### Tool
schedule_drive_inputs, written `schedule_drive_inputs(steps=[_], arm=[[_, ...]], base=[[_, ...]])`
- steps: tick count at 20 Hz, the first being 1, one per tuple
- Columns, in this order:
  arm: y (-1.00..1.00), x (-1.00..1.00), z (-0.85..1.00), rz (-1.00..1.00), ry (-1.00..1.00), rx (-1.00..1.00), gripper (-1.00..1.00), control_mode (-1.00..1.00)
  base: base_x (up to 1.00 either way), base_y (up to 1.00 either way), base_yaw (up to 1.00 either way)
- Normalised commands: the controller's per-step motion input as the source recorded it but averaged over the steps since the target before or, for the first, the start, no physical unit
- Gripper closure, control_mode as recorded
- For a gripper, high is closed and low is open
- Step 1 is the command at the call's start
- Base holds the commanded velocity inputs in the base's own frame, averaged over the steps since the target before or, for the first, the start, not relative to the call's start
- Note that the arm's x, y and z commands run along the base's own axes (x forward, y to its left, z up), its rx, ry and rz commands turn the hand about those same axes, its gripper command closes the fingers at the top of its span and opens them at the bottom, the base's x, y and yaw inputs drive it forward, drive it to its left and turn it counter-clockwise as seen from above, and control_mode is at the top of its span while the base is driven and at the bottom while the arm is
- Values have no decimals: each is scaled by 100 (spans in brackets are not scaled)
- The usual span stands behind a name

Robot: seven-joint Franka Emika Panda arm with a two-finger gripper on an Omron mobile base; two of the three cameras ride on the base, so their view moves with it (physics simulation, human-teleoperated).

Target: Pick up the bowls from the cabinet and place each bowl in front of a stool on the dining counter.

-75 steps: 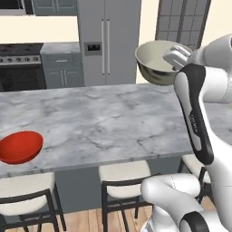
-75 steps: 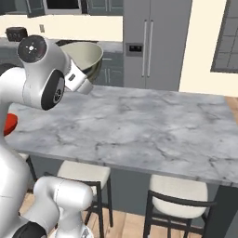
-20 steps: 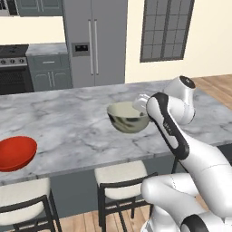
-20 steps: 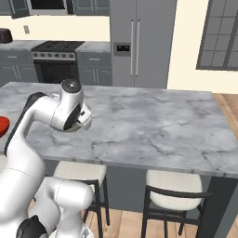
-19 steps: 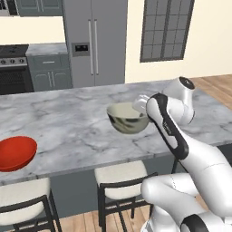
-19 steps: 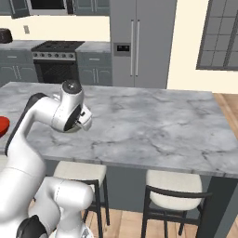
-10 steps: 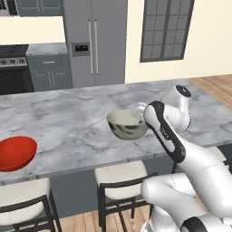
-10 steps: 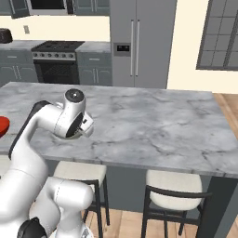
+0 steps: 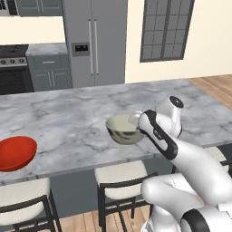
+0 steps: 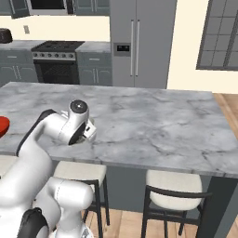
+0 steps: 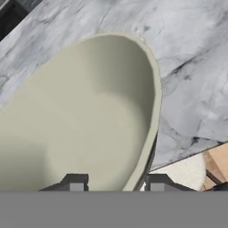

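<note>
Right now the end effector [image 11: 115, 181] is pinching the rim of the cream bowl [image 9: 123, 128], one fingertip [image 11: 73, 181] inside the wall and the other outside it. In the hand view the rim runs up between the two tips, so the bowl hangs off to the left of the end effector rather than directly ahead.

The bowl sits low over the bench [image 9: 68, 118], close to its near edge, and from the left base view it looks at or almost at the marble; whether its base has actually touched I cannot tell. It lies roughly above the middle stool [image 9: 121, 174]. That is the relation the next move turns on: bowl straight down onto the marble in front of that stool, then a release, by my reading.

The arm reaches forward with its wrist bent over the bench edge, the elbow folded back toward the base, and in the right base view the hand hides the bowl.

Further out, the red bowl [image 9: 15, 152] rests on the bench well to the left, near another stool [image 9: 23, 200].
</note>
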Motion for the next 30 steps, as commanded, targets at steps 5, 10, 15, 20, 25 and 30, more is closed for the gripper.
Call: schedule_drive_inputs(steps=[5, 10, 15, 20, 25, 30], arm=[[0, 36, -36, 0, 0, 0, 100, -100], [0, 36, -30, 0, 0, 0, 100, -100], [0, 35, -24, 0, 0, 0, 100, -100], [0, 30, -20, 0, 0, 0, 100, -100], [0, 28, -21, 0, 0, 0, 100, -100], [0, 15, -25, 0, 0, 0, 100, -100]], base=[[0, 0, 0], [0, 0, 0], [0, 0, 0], [0, 0, 0], [0, 0, 0], [0, 0, 0]])
